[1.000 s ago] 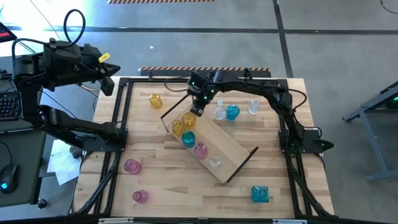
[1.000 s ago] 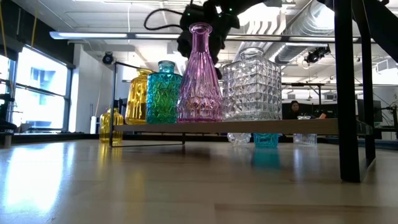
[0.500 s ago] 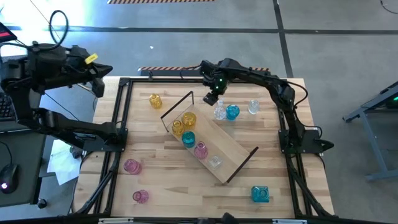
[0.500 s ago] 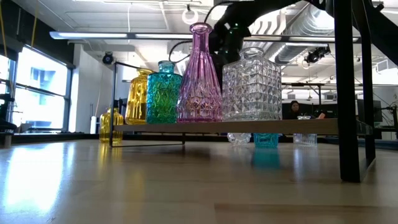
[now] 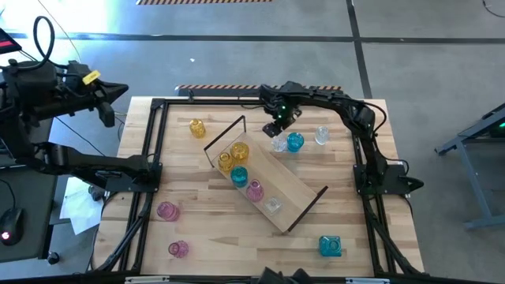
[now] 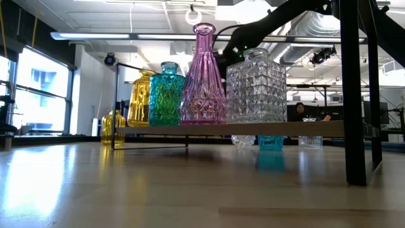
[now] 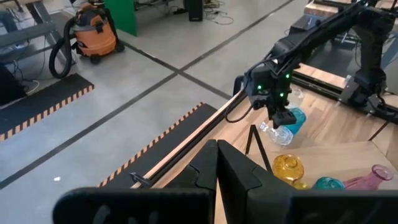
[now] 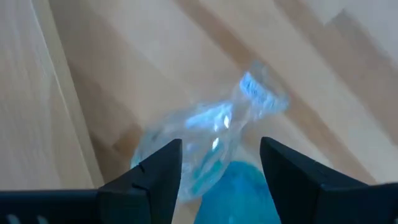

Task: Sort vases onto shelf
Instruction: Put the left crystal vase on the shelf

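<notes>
Orange shop vacuum (image 7: 93, 31) beside green panel (image 7: 129, 14)

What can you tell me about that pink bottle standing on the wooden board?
The pink vase is translucent glass with a faceted, cut pattern, a wide conical body narrowing into a tall slim neck with a rimmed mouth. It stands upright on the shelf, between a teal vase and a clear square vase, looking pressed close against both. No gripper touches it.

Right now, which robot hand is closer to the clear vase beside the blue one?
The right gripper, open just above the clear vase. The left gripper is off the table's far left corner.
</notes>
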Controlling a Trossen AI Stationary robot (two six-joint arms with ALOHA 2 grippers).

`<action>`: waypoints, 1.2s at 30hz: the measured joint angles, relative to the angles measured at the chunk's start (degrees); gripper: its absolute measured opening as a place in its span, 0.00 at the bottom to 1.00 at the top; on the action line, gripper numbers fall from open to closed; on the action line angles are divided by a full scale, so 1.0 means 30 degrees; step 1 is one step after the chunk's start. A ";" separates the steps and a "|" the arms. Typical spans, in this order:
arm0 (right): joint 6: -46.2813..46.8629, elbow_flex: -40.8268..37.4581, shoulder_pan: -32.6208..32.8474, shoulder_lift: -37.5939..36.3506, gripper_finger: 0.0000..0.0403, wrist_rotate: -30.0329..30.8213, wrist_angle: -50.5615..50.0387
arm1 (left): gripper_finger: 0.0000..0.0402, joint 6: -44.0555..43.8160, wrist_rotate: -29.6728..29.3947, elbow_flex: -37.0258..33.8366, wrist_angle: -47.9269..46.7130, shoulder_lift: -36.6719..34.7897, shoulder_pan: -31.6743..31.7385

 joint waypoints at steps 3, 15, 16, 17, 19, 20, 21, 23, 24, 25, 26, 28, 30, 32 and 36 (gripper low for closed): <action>0.1037 0.0000 0.0000 0.0000 0.51 -0.0344 0.1487 | 0.00 0.0446 0.0007 -0.0007 0.0000 0.0015 0.0000; 0.2383 0.0022 0.0025 0.0000 0.54 -0.0079 0.2197 | 0.00 0.1642 0.0022 -0.0015 0.0004 -0.0005 0.0000; 0.2346 0.0022 0.0019 0.0000 0.54 -0.0079 0.2221 | 0.00 0.1732 0.0025 -0.0022 0.0000 -0.0054 0.0000; 0.2331 0.0022 0.0007 0.0000 0.54 -0.0079 0.2267 | 0.00 0.1783 0.0029 -0.0022 0.0000 -0.0075 0.0000; 0.2238 0.0022 0.0007 0.0000 0.54 -0.0079 0.2314 | 0.00 0.1798 0.0025 -0.0022 0.0000 -0.0102 0.0000; 0.2180 0.0022 0.0007 0.0000 0.54 -0.0087 0.2314 | 0.00 0.1795 0.0022 -0.0022 0.0000 -0.0101 0.0000; 0.2166 0.0022 0.0007 0.0000 0.54 -0.0101 0.2321 | 0.00 0.1802 0.0022 -0.0022 0.0000 -0.0088 0.0000; 0.2122 0.0022 0.0007 0.0000 0.54 -0.0081 0.2465 | 0.00 0.1795 0.0029 -0.0022 0.0000 -0.0086 0.0000; 0.2114 0.0022 0.0007 0.0000 0.54 -0.0077 0.2682 | 0.00 0.1795 0.0036 -0.0022 0.0000 -0.0095 0.0000; 0.2030 0.0022 -0.0011 0.0000 0.54 -0.0062 0.2918 | 0.00 0.1795 0.0034 -0.0022 0.0000 -0.0107 0.0000; 0.1761 0.0022 -0.0048 0.0000 0.54 -0.0017 0.3196 | 0.00 0.1795 0.0032 -0.0022 0.0000 -0.0113 0.0000; 0.1769 0.0032 -0.0083 0.0000 0.54 -0.0038 0.3568 | 0.00 0.1795 0.0029 -0.0022 0.0000 -0.0113 0.0000; 0.2431 0.0036 -0.0117 0.0000 0.54 0.0174 0.3522 | 0.00 0.1795 0.0096 -0.0022 0.0000 -0.0102 0.0000; 0.3151 0.0036 -0.0123 0.0000 0.54 0.0807 0.3368 | 0.00 0.1795 0.0455 -0.0022 0.0000 -0.0109 0.0000; 0.3921 0.0036 -0.0117 -0.0007 0.54 0.2006 0.2807 | 0.00 0.2046 0.0979 -0.0022 0.0000 -0.0109 0.0000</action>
